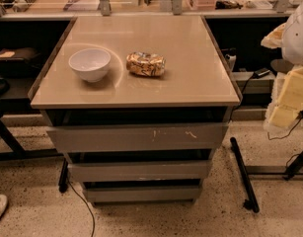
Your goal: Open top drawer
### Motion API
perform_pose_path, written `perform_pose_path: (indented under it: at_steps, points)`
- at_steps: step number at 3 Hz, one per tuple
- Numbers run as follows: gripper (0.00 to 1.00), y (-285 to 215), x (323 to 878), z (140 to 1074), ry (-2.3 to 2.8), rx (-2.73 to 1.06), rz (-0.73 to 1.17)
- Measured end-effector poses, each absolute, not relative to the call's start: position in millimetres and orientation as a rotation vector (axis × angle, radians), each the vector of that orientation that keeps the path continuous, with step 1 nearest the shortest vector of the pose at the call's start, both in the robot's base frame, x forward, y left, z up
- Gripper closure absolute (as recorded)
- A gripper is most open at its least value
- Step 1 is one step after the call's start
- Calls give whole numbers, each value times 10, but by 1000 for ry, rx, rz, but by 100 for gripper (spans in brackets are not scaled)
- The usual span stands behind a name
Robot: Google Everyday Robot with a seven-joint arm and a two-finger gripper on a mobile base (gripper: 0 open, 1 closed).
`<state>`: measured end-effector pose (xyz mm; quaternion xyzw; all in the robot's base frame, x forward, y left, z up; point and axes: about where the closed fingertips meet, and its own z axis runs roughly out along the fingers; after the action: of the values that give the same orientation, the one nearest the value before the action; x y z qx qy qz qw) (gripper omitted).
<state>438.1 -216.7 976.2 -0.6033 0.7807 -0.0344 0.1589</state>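
Observation:
The top drawer (136,138) is the widest grey handleless front, just under the beige countertop (190,83), with small white scratch marks right of centre. A dark gap runs between it and the countertop, and none of its interior shows. Two narrower grey drawer fronts (138,171) sit below it. My arm, white with pale yellow parts, comes in at the right edge. My gripper (288,98) hangs there, right of the cabinet at about countertop height, apart from the drawer front.
A white bowl (90,64) and a patterned gold can lying on its side sit on the countertop. A black stand leg (244,174) lies on the floor at the right, and a cable (84,206) at the lower left. Cluttered shelves run along the back.

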Motion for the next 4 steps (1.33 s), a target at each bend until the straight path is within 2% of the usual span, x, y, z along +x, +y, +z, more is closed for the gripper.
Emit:
perform_pose_path:
  at_steps: [2,4]
  points:
    - [0,-2096,4365,9606,2228,-1741,-95]
    - [0,-1917,4177,8596,2099,-1819,10]
